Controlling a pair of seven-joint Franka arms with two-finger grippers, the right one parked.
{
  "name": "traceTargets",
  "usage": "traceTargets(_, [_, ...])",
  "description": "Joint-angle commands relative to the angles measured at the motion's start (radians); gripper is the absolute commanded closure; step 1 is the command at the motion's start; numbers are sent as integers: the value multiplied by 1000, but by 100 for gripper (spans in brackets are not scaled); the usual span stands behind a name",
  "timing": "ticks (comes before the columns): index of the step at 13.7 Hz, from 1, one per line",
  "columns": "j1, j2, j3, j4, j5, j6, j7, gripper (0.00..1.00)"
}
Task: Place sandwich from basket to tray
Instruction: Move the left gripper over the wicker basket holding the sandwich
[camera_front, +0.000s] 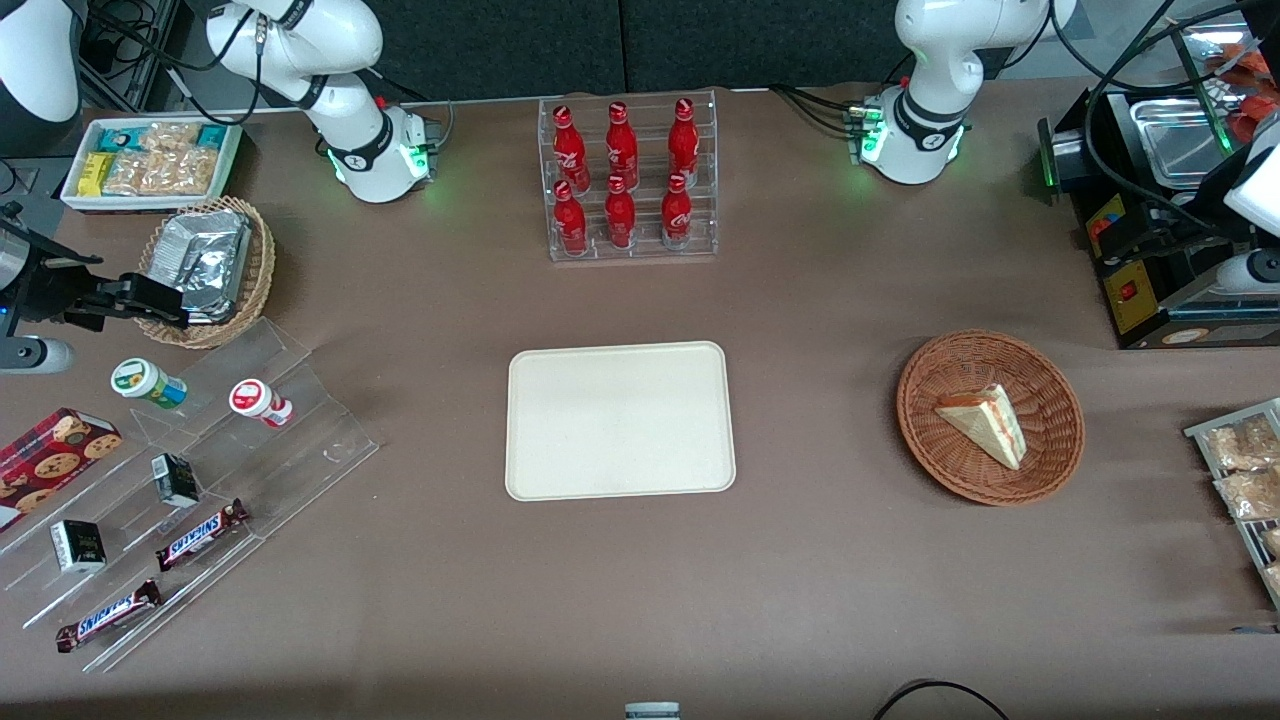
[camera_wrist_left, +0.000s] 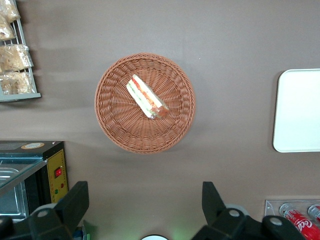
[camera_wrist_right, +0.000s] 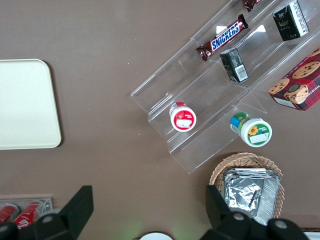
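Left wrist view — gripper (camera_wrist_left: 145, 200) agape above sandwich (camera_wrist_left: 146, 97).

Sandwich (camera_front: 986, 421) (camera_wrist_left: 146, 96): wrapped triangular wedge, filling edge showing, standing on edge in the round reddish-brown wicker basket (camera_front: 1040, 475) (camera_wrist_left: 111, 120), toward working arm's end of desk. Cream rectangular tray (camera_front: 620, 420) (camera_wrist_left: 298, 111) mid-desk, well apart from basket.

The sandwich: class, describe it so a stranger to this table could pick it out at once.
Start at the cream tray, then go toward the working arm's end to the reddish-brown wicker basket. Under the high open gripper, the sandwich lies inside: a pale triangular wedge with red-green filling.
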Motion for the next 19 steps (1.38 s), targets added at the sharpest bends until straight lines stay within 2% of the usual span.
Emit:
traceTargets(1, [-7,-7,4,10,4,-8,5,0])
traceTargets(6, [-2,14,25,-1,-6,-22,-63,0])
traceTargets(10, [-7,102,33,-50,6,7,-470,0])
traceTargets(12, [-7,125,34,-142,9,101,-553,0])
traceTargets(15, [-5,140,34,-330,9,356,-665,0])
traceTargets(19, [-11,251,34,-360,9,482,-803,0])
